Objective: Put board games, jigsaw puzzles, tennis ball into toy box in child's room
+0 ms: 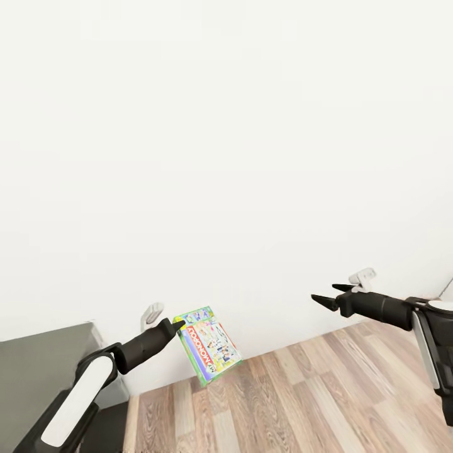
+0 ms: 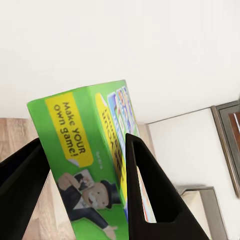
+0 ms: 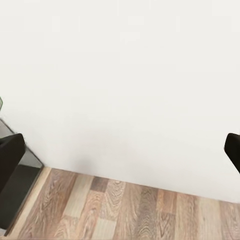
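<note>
The left gripper [image 2: 82,195] had its two black fingers closed on the edge of a flat green-and-white board game box [image 1: 207,345] printed with a yellow "Make YOUR own game!" label. The box hung tilted in the air in front of a plain white wall [image 1: 226,157], above a wood-plank floor [image 1: 302,402]. A dark grey cabinet [image 1: 38,371] stood against that wall, on the left arm's side. The right gripper [image 1: 331,296] was held out toward the same wall, well apart from the box, fingers spread wide and holding nothing.
</note>
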Robot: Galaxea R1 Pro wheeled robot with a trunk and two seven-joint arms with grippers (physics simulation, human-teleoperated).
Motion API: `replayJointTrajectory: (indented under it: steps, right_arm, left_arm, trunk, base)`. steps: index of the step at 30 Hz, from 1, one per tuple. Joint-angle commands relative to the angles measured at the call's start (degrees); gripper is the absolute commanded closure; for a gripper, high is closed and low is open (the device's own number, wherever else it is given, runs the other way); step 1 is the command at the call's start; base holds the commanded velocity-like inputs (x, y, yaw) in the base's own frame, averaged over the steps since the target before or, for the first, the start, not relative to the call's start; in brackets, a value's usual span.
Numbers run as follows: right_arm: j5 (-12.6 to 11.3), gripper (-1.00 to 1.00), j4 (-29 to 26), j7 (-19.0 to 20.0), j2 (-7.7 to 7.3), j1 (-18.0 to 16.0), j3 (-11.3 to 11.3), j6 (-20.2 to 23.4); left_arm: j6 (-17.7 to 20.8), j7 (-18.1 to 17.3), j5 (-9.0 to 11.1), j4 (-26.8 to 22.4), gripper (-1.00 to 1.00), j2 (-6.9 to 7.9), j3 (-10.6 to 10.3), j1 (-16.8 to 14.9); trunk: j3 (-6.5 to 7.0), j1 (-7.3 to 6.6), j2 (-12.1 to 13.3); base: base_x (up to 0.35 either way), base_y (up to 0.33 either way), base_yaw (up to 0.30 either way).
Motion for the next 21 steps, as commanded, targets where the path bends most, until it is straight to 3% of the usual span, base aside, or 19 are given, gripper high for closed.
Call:
replayJointTrajectory:
  steps: [1, 21]
  right_arm:
    - [0.5, -1.00, -0.1, 0.5, 0.00, -0.1, -0.1, 0.2]
    - [0.5, -1.00, -0.1, 0.4, 0.00, 0.0, -0.2, 0.4]
  left_arm:
    - [0.0, 0.6, 0.7, -0.1, 1.00, 0.03, -0.1, -0.1]
    - [0.1, 0.4, 0.7, -0.1, 1.00, 0.03, 0.0, -0.1]
  trunk:
    - [0.14, -0.22, 0.4]
    - [5.05, -4.61, 8.4]
  base:
    - [0.000, 0.000, 0.288]
    - [0.000, 0.000, 0.229]
